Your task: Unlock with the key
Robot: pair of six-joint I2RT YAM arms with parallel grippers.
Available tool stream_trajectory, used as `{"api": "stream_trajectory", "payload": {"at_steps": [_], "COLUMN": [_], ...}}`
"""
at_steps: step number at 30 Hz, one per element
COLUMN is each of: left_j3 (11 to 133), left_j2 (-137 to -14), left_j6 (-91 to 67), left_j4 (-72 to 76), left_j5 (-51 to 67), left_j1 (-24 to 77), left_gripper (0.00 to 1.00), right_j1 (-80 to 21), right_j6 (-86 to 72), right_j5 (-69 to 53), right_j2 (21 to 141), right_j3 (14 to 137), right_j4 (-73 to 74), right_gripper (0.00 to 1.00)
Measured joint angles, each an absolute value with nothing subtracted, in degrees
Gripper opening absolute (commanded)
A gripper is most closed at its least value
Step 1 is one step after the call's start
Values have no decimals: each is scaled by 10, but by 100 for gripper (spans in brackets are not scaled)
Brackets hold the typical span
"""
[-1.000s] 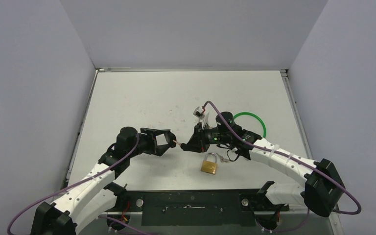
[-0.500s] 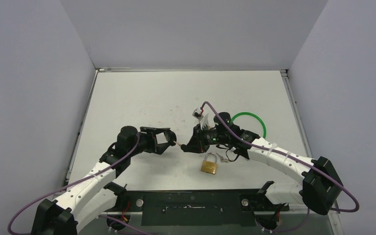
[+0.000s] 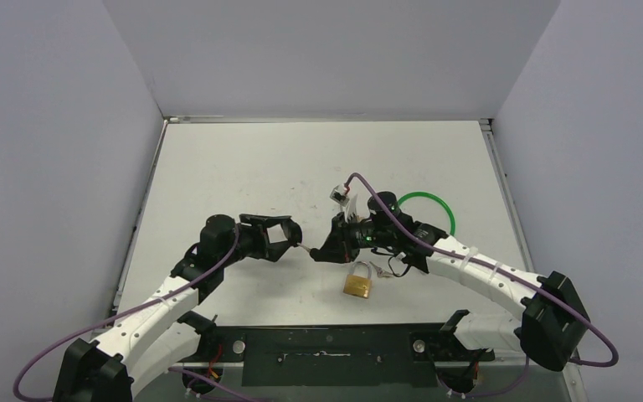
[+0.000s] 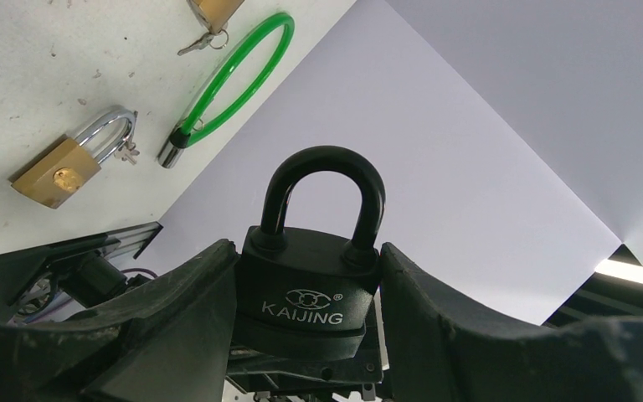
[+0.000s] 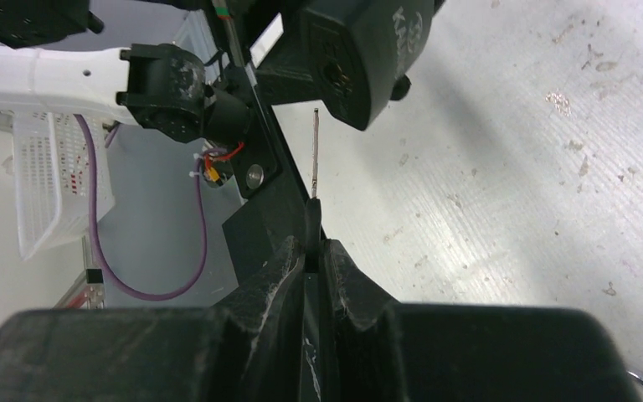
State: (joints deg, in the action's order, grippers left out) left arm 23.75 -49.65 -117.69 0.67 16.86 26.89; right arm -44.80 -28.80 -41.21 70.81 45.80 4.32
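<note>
Now left fingers (image 4: 176, 318) clamp the black padlock (image 4: 314, 285); right fingers (image 5: 272, 280) pinch the thin metal key (image 5: 315, 151). Its tip looks aimed off the keyhole (image 5: 332, 75), so it may skid or bend.

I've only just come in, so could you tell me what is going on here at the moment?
The left claw is shut on a black padlock. The right claw is shut on a key, whose tip points at the padlock's underside, close to the keyhole but not yet in it. A brass padlock and a green cable loop lie untouched nearby.
</note>
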Motion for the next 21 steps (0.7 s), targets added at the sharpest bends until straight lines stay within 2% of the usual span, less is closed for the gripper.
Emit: {"api": "stream_trajectory", "payload": {"at_steps": [21], "left_j3": [274], "left_j2": [-531], "left_j6": [-1066], "left_j4": [-56], "left_j5": [207], "left_j1": [261], "left_gripper": [21], "right_j1": [-451], "right_j6": [-289], "right_j5": [-374], "right_j2": [694], "right_j3": [469], "right_j4": [55], "right_gripper": [0]}}
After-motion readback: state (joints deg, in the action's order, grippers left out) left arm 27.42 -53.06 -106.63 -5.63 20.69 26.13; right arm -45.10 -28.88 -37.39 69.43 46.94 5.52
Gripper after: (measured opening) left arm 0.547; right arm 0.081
